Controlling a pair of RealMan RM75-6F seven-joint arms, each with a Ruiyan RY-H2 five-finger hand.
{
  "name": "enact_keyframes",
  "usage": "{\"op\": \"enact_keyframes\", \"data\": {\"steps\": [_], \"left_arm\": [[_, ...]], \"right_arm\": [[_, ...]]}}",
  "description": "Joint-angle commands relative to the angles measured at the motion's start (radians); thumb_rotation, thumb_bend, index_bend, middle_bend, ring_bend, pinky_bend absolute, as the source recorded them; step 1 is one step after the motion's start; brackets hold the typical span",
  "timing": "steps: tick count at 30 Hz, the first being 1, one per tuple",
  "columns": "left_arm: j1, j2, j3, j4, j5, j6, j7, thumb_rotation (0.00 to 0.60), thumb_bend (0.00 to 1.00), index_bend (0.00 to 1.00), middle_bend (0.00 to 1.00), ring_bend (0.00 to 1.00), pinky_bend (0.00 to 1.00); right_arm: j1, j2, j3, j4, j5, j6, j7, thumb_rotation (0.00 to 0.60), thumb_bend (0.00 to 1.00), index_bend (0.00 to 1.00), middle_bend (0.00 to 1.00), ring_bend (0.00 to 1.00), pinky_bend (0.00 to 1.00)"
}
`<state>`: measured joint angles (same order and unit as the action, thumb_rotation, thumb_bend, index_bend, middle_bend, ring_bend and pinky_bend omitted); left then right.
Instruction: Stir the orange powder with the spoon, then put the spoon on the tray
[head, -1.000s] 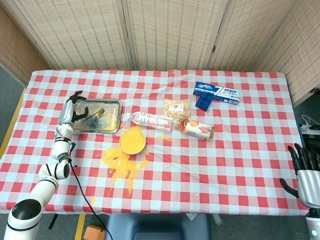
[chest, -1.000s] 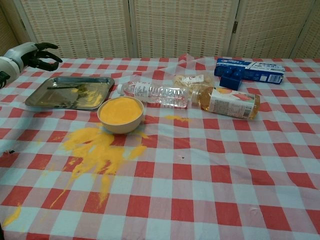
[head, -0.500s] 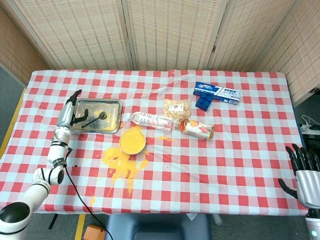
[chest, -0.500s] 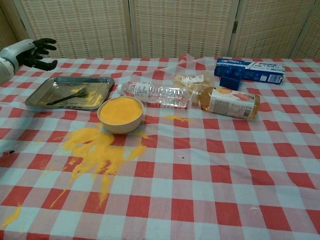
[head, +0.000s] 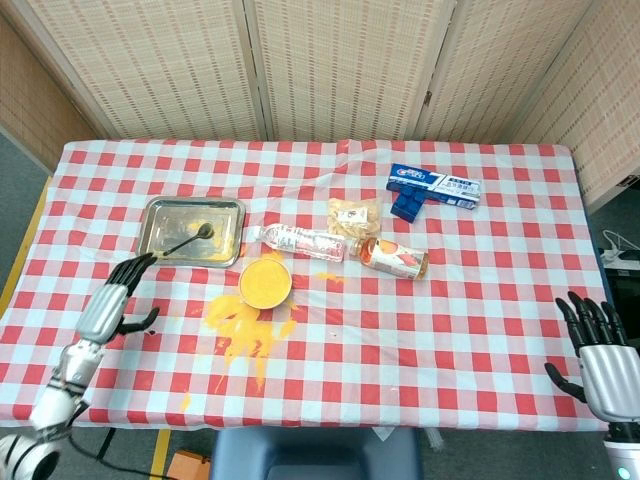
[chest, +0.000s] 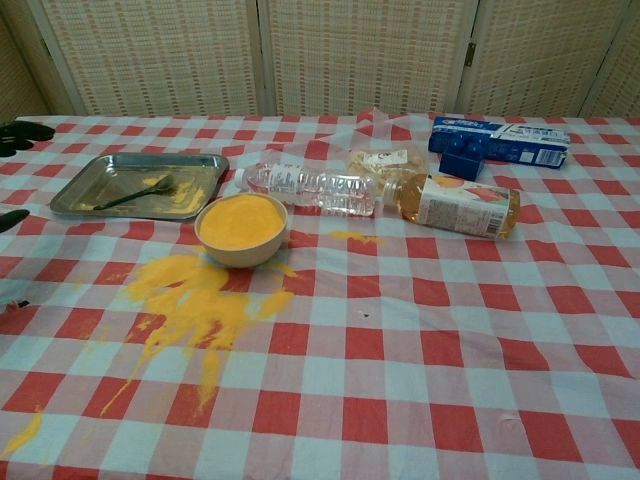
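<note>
Head view: left hand, fingers spread and empty, sits near the table edge; spoon lies in the tray beyond it, bowl of orange powder to its right. Right hand open, idle. Task appears complete; only retreat remains.

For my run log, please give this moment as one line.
spoon: lying in tray | left hand: open, off tray | right hand: open, idle | bowl: powder inside, spill beside

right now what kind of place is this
Probably an indoor demo or lab corner set up like a dining table: a red-and-white checked tablecloth, woven folding screens behind it, and a metal tray, drink bottles and snacks laid out.
</note>
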<state>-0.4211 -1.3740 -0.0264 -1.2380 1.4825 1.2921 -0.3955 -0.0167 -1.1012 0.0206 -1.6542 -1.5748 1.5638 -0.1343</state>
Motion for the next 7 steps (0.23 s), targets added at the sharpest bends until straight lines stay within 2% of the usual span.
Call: {"op": "enact_keyframes", "data": {"steps": [1,7], "left_arm": [[0.201,0.202,0.131,-0.261,0.054,0.186,0.294,0.600,0.39,0.00,0.00,0.00,0.03],[0.203,0.218,0.104,-0.292,0.014,0.149,0.330,0.600,0.39,0.00,0.00,0.00,0.03]], "right_arm": [[-0.005,0.000,-0.011,-0.002,-0.021,0.011,0.007,0.600,0.13,0.00,0.00,0.00,0.00],[-0.014,-0.004,-0.021,-0.006,-0.046,0.029,-0.005,0.600,0.13,0.00,0.00,0.00,0.00]]}}
